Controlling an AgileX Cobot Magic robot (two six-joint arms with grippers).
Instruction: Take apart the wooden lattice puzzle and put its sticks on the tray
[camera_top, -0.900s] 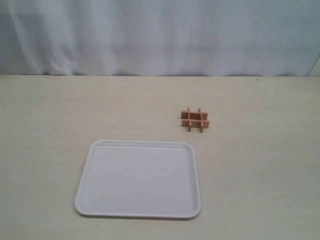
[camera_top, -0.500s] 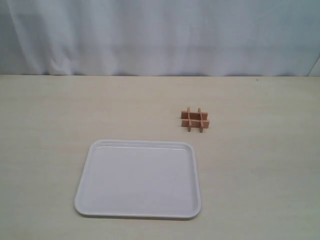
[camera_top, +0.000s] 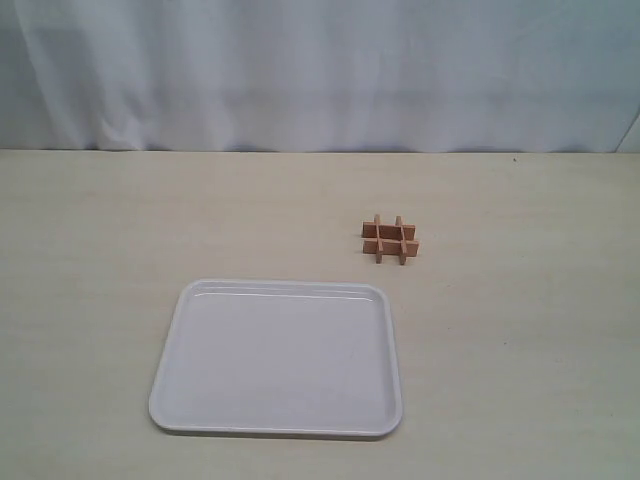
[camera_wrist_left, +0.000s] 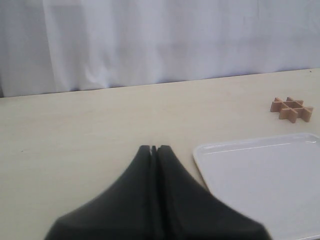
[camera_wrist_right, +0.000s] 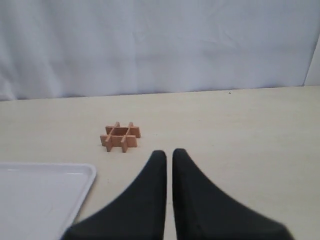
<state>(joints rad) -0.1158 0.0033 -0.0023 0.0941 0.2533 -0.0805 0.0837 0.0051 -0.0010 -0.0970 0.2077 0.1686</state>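
The wooden lattice puzzle (camera_top: 390, 241) lies whole on the table, its four sticks still interlocked, beyond the right far corner of the white tray (camera_top: 280, 286). Nothing lies on the tray. Neither arm shows in the exterior view. In the left wrist view my left gripper (camera_wrist_left: 153, 148) is shut and holds nothing; the tray (camera_wrist_left: 260, 175) is beside it and the puzzle (camera_wrist_left: 292, 109) is far off. My right gripper (camera_wrist_right: 169, 152) hangs short of the puzzle (camera_wrist_right: 120, 136), its black fingers shut to a thin slit with nothing between them. A tray corner (camera_wrist_right: 40, 200) shows beside it.
The pale table (camera_top: 520, 340) carries only the tray and the puzzle. A white curtain (camera_top: 320, 70) closes off the far edge of the table.
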